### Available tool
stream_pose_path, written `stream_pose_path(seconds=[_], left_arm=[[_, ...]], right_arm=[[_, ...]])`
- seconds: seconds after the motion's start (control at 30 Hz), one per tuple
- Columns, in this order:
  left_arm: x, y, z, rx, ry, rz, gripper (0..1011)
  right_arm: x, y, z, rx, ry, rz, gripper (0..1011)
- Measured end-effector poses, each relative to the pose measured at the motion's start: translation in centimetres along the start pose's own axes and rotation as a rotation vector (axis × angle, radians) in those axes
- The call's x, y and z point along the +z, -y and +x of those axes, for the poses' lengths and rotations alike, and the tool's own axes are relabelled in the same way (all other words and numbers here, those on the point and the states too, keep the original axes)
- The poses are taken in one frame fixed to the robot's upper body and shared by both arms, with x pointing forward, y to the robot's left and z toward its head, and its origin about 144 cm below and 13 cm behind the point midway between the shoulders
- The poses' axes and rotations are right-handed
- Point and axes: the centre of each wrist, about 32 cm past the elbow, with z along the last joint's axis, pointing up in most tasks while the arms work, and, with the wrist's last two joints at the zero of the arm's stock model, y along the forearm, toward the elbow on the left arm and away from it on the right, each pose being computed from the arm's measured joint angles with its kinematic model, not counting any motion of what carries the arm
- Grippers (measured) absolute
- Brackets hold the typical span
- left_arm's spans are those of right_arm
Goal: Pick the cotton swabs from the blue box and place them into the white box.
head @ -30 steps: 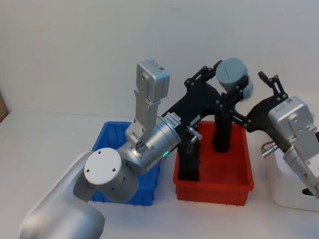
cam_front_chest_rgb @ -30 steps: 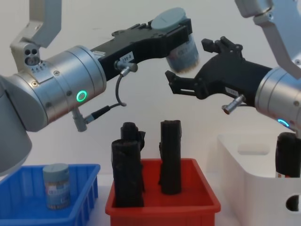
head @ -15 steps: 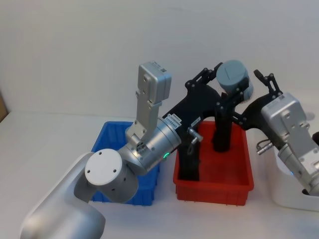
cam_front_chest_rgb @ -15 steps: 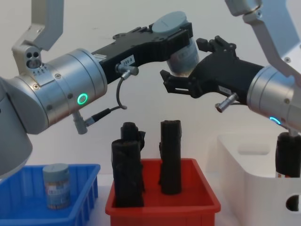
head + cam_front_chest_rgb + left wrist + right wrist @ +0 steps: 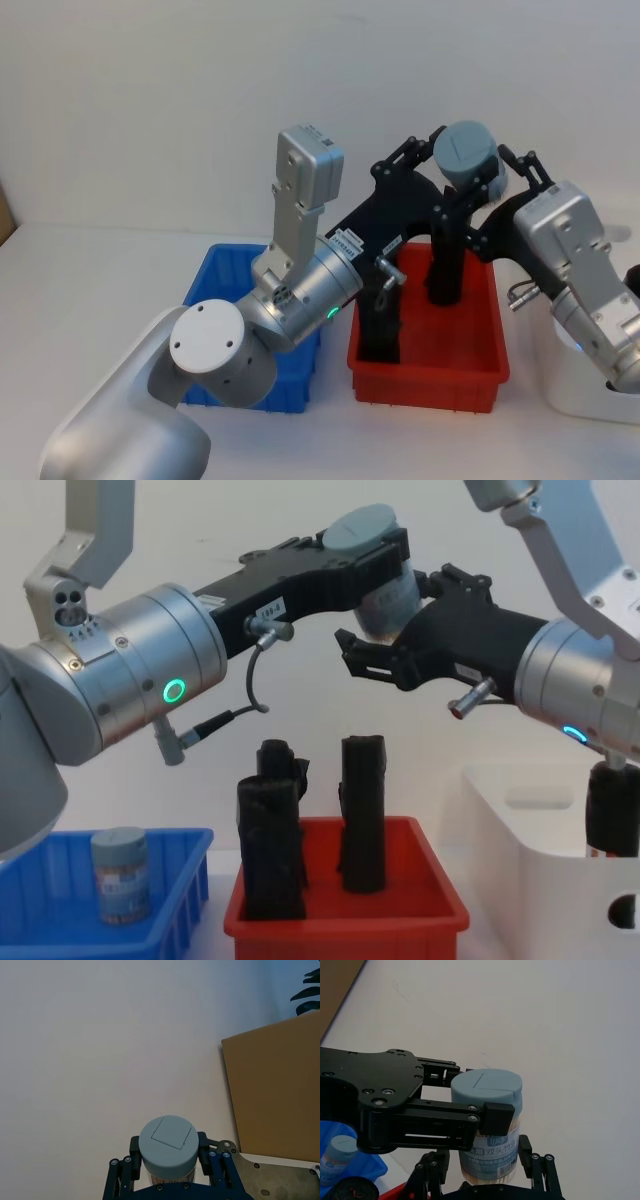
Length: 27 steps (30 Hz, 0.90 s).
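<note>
Handover midair | left claw clamped on cotton swabs above red bin | right claw spread apart around tub's base, ready to receive

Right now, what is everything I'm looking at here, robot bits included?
Cotton swab tubs: two, pale blue-grey; one held in the air above the red bin, one standing in the blue box.
Blue box: one, bright blue, on the robot's left.
Red bin: one, in the middle.
Black rolls: at least three, upright in the red bin.
White box: one, on the robot's right, a dark item inside.
Left gripper: black, clamped on the raised tub.
Right gripper: black, open around that same tub's lower part.
</note>
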Motion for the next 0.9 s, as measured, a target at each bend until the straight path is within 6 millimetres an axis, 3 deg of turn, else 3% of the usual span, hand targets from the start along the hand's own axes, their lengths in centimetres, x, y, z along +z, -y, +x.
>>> stream_pose_path(seconds=[0.33,0.77,0.9], left_arm=[[0.02,-0.02,0.03,0.0,0.002,-0.001,669],[0.03,-0.02,0.03,0.0,0.002,-0.002,672],[0.02,0.0,0.0,-0.002,0.002,-0.002,739]], right_arm=[[0.12,-0.07,-0.03,0.003,-0.004,-0.006,639],[0.2,-0.11,-0.02,0.005,-0.005,-0.008,639],[0.24,-0.14,-0.09,0.01,-0.006,-0.007,639]])
